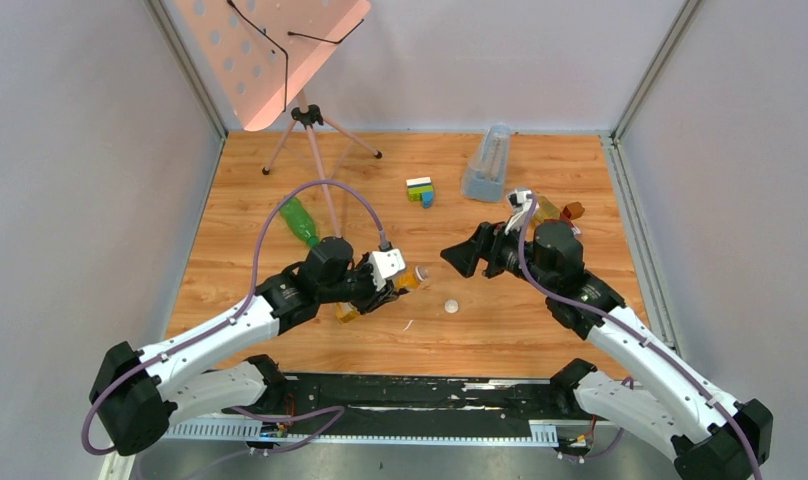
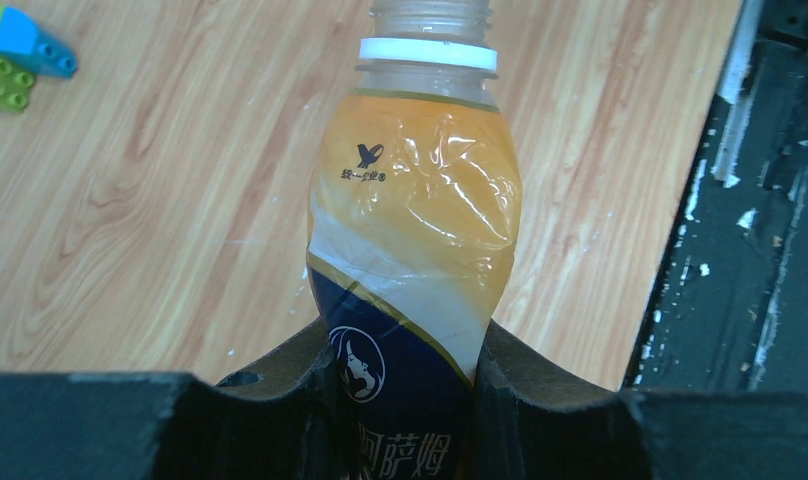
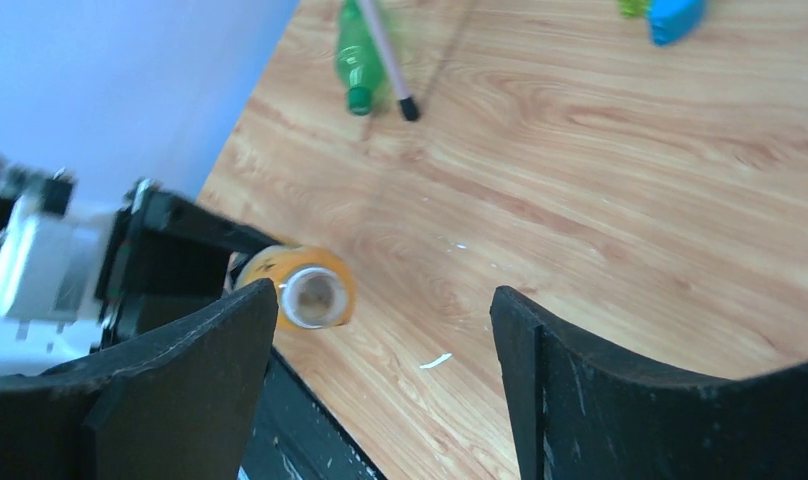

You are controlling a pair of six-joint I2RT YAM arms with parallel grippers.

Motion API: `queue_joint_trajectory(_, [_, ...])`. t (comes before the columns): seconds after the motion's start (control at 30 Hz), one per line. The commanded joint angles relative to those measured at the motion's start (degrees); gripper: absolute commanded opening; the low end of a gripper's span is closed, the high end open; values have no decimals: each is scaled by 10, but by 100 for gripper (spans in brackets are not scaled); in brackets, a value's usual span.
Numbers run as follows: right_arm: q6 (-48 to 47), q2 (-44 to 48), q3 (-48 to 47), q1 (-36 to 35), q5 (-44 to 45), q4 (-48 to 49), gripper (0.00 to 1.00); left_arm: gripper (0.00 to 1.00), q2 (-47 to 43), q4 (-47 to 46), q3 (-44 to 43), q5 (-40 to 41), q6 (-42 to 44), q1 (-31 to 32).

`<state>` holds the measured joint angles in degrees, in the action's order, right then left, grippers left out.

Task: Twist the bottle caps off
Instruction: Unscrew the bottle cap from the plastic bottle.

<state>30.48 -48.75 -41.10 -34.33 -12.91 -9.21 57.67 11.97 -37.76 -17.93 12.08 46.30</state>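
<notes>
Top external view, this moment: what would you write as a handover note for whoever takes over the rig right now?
Left gripper: shut on the amber bottle; its neck is bare, with only the white ring on it.
Right gripper: open, empty, facing that bottle's mouth.
A loose white cap lies on the table near both grippers.
Green bottle lies far left, green cap on.
Second amber bottle is far right, mostly hidden; cap unclear.
Done: one cap off. Left: the green one, and perhaps the hidden one.
</notes>
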Motion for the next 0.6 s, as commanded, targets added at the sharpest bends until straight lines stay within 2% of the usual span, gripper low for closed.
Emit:
queue_joint_trajectory(0.0, [86, -17, 20, 49, 53, -35, 78, 8, -13, -23, 6, 52, -9, -2])
queue_joint_trajectory(0.13, [97, -58, 31, 87, -6, -43, 77, 8, -22, -28, 14, 101, -32, -2])
queue_joint_trajectory(0.33, [62, -171, 22, 88, -51, -59, 73, 9, -58, -44, 30, 152, -51, -2])
queue_joint_trajectory(0.43, [34, -252, -13, 81, -62, -85, 72, 10, -84, -67, 47, 164, -57, -2])
queue_joint_trajectory(0.57, [10, -350, -65, 60, -23, -107, 73, 11, -106, -68, 56, 177, -59, -2])
